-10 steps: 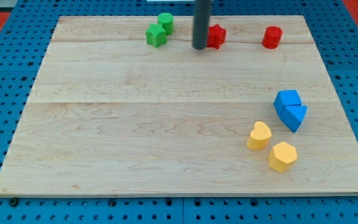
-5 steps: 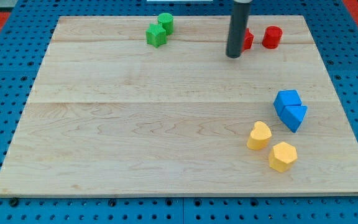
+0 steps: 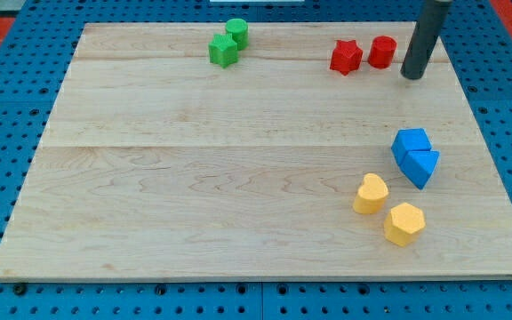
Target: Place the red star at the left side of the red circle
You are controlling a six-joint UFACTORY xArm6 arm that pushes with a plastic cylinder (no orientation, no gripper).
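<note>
The red star (image 3: 346,56) lies near the view's top right of the wooden board, just left of the red circle (image 3: 381,52), with a small gap between them. My tip (image 3: 412,76) is on the board to the right of the red circle and slightly below it, touching neither red block.
A green star (image 3: 223,51) and a green circle (image 3: 236,32) sit together at the view's top middle. Two blue blocks (image 3: 415,156) are at the right. A yellow heart (image 3: 372,193) and a yellow hexagon (image 3: 404,223) lie at the lower right.
The red star slid right until it sat beside the red circle. My tip moved right from the star's left, past both red blocks, to the circle's right.
</note>
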